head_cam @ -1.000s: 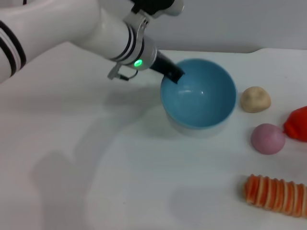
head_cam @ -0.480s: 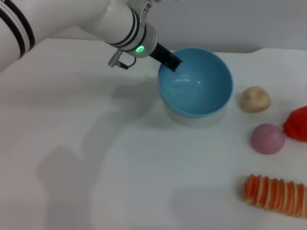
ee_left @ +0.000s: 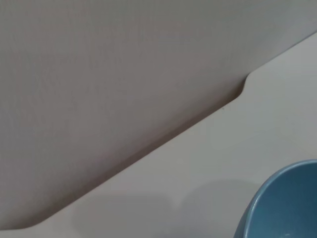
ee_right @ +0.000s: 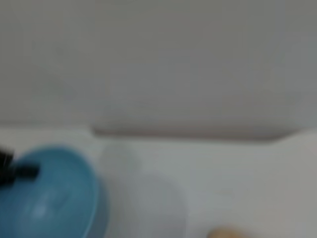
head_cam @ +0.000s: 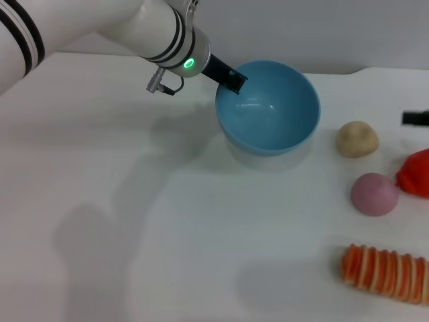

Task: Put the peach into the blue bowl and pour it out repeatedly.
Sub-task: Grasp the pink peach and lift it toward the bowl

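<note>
My left gripper (head_cam: 231, 79) is shut on the back-left rim of the blue bowl (head_cam: 268, 107) and holds it tilted above the table, its opening towards me. The bowl is empty inside. It also shows in the left wrist view as a bit of blue bowl (ee_left: 282, 208) and in the right wrist view as the blue bowl (ee_right: 49, 198). The pink-mauve peach (head_cam: 374, 194) lies on the table to the right of the bowl, apart from it. A dark tip of my right gripper (head_cam: 415, 118) pokes in at the right edge, above the peach.
A beige lumpy ball (head_cam: 356, 139) lies between bowl and peach. A red-orange item (head_cam: 415, 173) sits at the right edge, and a ribbed orange piece (head_cam: 383, 273) lies at the front right. The white table (head_cam: 134, 235) ends at a grey wall behind.
The left arm has drawn the bowl a little back and to the left, still gripping its rim. The right gripper's dark tip has come into view at the right edge.
</note>
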You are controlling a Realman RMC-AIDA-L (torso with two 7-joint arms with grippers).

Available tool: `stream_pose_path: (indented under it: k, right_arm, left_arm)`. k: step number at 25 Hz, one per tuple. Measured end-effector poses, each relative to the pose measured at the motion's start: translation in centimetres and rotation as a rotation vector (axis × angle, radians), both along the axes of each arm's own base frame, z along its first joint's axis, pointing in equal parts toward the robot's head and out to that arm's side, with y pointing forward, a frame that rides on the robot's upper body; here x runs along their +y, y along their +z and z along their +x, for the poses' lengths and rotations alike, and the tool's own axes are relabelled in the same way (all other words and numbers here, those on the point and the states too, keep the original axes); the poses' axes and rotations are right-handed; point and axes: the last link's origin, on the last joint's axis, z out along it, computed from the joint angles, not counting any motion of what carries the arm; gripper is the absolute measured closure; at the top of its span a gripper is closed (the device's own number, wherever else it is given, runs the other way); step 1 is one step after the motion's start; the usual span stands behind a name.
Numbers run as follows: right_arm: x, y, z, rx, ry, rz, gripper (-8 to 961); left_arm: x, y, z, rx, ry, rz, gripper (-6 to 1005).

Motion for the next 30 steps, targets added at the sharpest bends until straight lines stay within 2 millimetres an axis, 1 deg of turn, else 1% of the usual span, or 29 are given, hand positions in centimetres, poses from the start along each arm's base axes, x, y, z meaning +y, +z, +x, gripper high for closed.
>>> stream_pose_path:
  k: [3, 5, 10, 14, 25, 30]
  right_arm:
    - [-0.4, -2.3, 0.0, -0.026, -0.027, -0.097, 418]
    - [-0.8, -3.3, 0.4, -0.042, -0.051, -0.14, 419]
    - [-1.7, -4.9, 1.2, -0.034, -0.093, -0.199, 421]
    - [-2.0, -6.1, 1.7, -0.029, -0.116, -0.22, 423]
    - [-1.8, -6.8, 2.8, -0.053, -0.17, -0.191, 429]
    - [-1.7, -6.9, 3.0, -0.056, -0.177, -0.182, 431]
  left_arm:
    - [0.1, -0.1, -0.1, -0.005, -0.003, 0.014, 998]
    - [0.1, -0.1, -0.3, -0.004, -0.003, 0.016, 998]
    - [0.0, -0.3, -0.4, 0.0, -0.003, 0.013, 1000]
    - [0.0, -0.3, -0.4, 0.001, -0.005, 0.011, 1000]
    - [-0.1, -0.3, -1.0, -0.001, 0.004, 0.016, 1000]
    - [0.0, -0.3, -1.0, -0.005, 0.0, 0.027, 1000]
